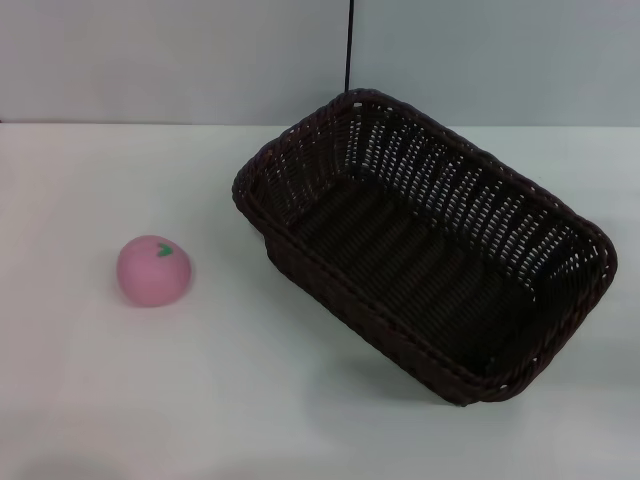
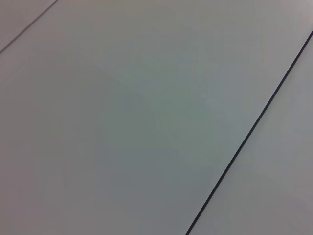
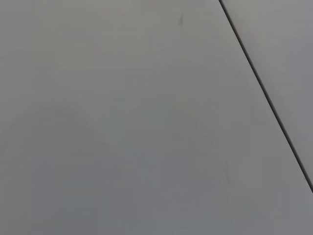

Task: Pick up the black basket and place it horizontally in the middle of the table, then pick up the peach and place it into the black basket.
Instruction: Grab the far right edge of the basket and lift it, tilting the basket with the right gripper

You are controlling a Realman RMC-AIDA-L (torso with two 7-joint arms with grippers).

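Basket: the black basket (image 1: 425, 250) sat upright on the table (image 1: 250, 400), right of centre, mouth open and nothing in it
Basket axis: its long side ran on a diagonal, from the far middle of the table toward the near right, so it was not lying horizontally across the view
Basket corners: 1 short end pointed to the back wall, the other sat near the right edge of the head view
Peach: the peach (image 1: 154, 270) rested on the table to the left, well apart from the basket, leaf on top
Left gripper: not seen in any view; its wrist camera showed only a plain grey surface with a dark seam
Right gripper: not seen either; its wrist camera showed the same kind of blank surface and seam
Fingers: I could not tell whether either pair was wide, narrow or holding anything
Nearer arm: judging by sides alone, the basket lay on the right arm's side and the peach on the left arm's
Step in hand: likely the very start, with the basket not yet turned or centred and the peach still outside it
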